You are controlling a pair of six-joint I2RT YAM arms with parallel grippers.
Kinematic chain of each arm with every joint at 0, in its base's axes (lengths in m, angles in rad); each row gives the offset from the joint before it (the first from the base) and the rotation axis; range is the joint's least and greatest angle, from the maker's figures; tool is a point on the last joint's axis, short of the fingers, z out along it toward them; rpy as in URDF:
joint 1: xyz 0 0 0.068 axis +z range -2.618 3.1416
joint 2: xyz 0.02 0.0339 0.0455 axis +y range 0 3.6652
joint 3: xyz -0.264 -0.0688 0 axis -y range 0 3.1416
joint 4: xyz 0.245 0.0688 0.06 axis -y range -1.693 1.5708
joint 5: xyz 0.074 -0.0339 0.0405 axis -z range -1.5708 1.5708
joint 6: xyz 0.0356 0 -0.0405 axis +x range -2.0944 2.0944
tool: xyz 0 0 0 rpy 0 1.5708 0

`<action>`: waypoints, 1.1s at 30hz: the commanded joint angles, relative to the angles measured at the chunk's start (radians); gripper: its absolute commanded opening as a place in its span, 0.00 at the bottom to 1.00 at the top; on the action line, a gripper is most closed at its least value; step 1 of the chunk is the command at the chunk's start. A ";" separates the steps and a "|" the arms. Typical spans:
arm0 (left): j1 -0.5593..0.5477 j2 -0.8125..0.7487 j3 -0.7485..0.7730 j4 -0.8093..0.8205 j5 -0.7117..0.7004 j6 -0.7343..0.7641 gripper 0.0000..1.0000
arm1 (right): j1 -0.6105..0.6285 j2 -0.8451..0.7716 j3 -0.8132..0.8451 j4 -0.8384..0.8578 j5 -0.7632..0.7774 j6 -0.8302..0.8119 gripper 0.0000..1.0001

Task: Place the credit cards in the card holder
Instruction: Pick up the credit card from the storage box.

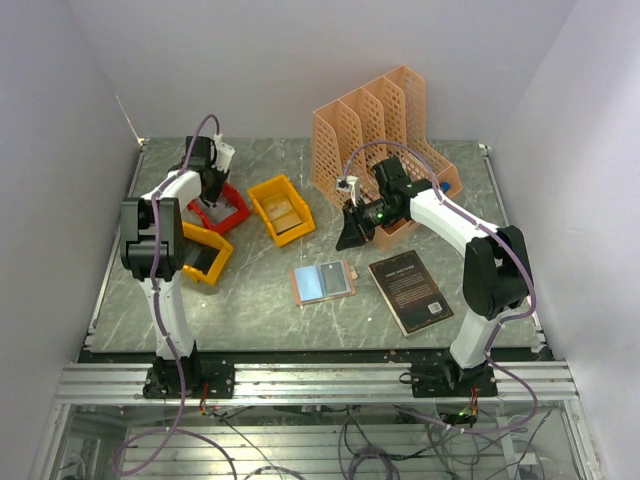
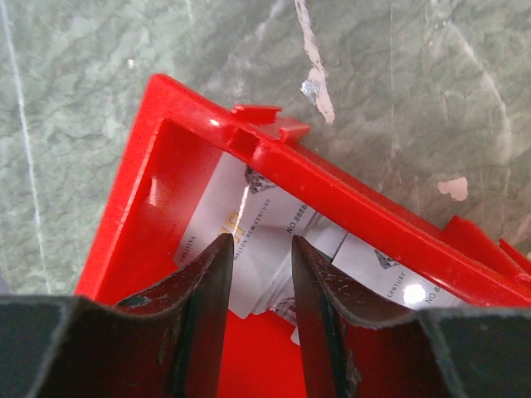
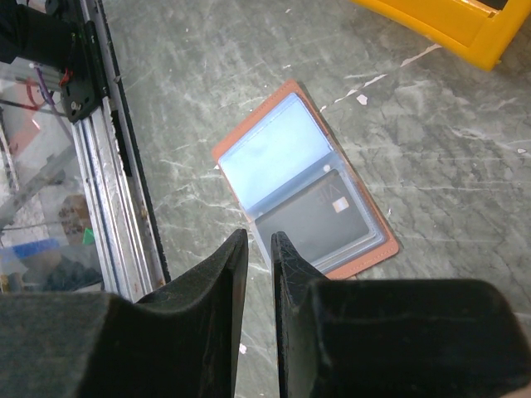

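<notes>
Where it lies open, the card holder (image 3: 300, 186) shows a dark card (image 3: 319, 217); right pincer (image 3: 259, 239) nearly closed.

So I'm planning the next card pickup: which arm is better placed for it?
Left. Its gripper hangs open over the cards in the red bin. The right gripper is behind the open card holder, away from loose cards.

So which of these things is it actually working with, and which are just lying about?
Part of the job:
- card holder, lying open, one dark card already in a pocket
- white cards in the red bin
- left claw over that bin
- right claw
- cards in the two yellow bins

Just lying about:
- black book
- peach file rack
</notes>
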 commanded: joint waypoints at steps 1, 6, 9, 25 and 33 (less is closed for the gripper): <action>0.009 0.029 0.034 -0.019 0.034 0.012 0.46 | 0.000 0.015 0.021 -0.008 -0.012 -0.015 0.18; 0.009 0.043 0.042 -0.022 0.029 0.012 0.46 | 0.000 0.017 0.022 -0.011 -0.012 -0.016 0.18; 0.009 0.051 0.045 -0.020 0.020 0.011 0.46 | 0.000 0.018 0.021 -0.011 -0.012 -0.016 0.18; 0.032 0.002 0.050 0.028 -0.110 -0.011 0.31 | 0.000 0.026 0.025 -0.020 -0.019 -0.022 0.18; 0.033 -0.007 0.055 0.048 -0.172 -0.016 0.31 | 0.001 0.025 0.025 -0.022 -0.018 -0.024 0.18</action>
